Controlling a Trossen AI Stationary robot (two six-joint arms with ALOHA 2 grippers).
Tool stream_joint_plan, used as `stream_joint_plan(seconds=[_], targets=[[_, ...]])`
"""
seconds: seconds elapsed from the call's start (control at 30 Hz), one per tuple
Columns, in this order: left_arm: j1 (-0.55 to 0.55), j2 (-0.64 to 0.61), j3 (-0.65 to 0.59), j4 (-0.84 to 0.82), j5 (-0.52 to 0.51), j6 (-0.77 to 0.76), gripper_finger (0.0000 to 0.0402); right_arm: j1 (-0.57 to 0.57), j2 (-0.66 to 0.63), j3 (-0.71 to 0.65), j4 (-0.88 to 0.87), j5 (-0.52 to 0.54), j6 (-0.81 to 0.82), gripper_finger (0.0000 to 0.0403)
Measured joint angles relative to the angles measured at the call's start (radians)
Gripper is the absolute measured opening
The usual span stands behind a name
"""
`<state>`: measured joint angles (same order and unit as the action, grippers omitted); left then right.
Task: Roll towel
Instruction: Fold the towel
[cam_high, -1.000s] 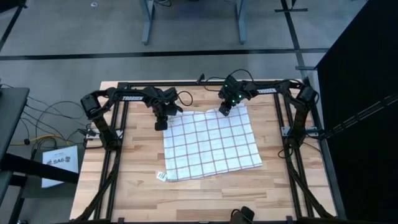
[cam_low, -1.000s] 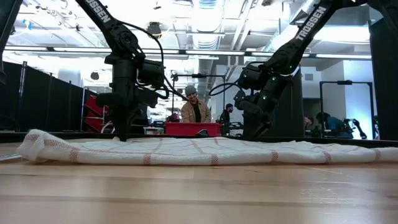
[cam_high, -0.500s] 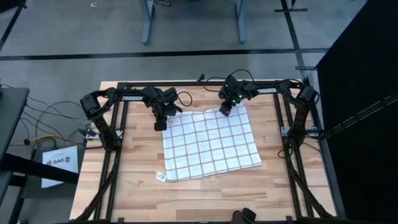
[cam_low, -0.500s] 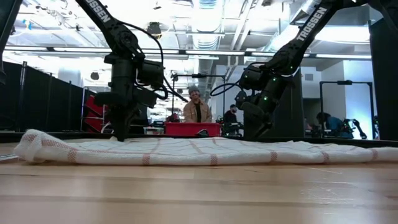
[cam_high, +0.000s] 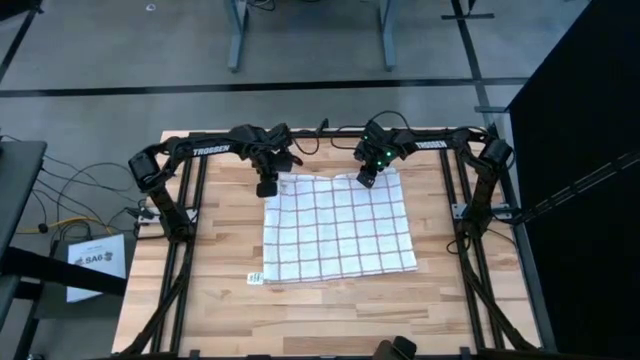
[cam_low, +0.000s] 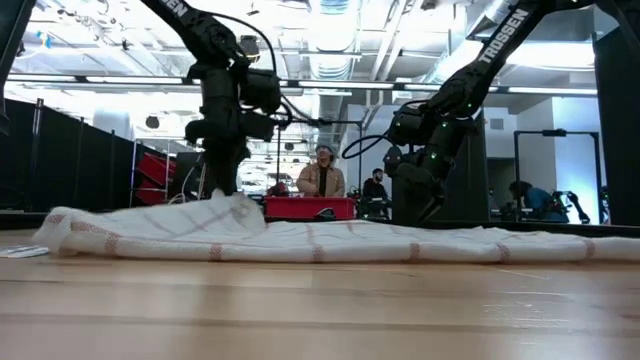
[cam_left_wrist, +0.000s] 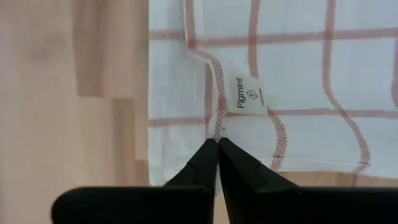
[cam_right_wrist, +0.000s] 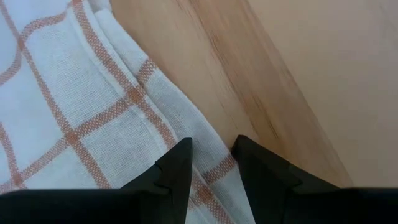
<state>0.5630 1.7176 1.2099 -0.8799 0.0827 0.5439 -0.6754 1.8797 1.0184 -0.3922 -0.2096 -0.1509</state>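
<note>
The towel (cam_high: 338, 227) lay spread on the table (cam_high: 225, 300). The left gripper (cam_left_wrist: 217, 144) pinched its far left corner; the right gripper (cam_right_wrist: 211, 163) stood open at the far right corner.

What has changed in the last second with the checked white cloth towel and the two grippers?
The left gripper moved toward the table's far edge, shut on the checked white cloth towel, and lifted that corner. The towel's near edge shifted toward the far side too. The right gripper stayed at the other far corner.
</note>
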Motion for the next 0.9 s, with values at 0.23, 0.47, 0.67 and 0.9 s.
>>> stream_joint_plan(seconds=[0.23,0.47,0.67,0.9], targets=[[0.07,0.0,-0.021,-0.003,-0.065,0.019,0.0,-0.001,0.0,0.0,-0.01,0.002,-0.011,0.0117],[0.144,0.0,-0.03,0.066,-0.114,0.009,0.0,0.007,0.0,0.0,-0.019,0.007,-0.037,0.0117],[0.159,0.002,-0.031,0.167,-0.119,0.01,0.0,0.013,0.0,0.0,-0.02,0.013,-0.041,0.0117],[0.177,0.002,-0.049,0.333,-0.17,0.003,0.0,0.013,0.0,0.0,-0.02,0.012,-0.042,0.0117]])
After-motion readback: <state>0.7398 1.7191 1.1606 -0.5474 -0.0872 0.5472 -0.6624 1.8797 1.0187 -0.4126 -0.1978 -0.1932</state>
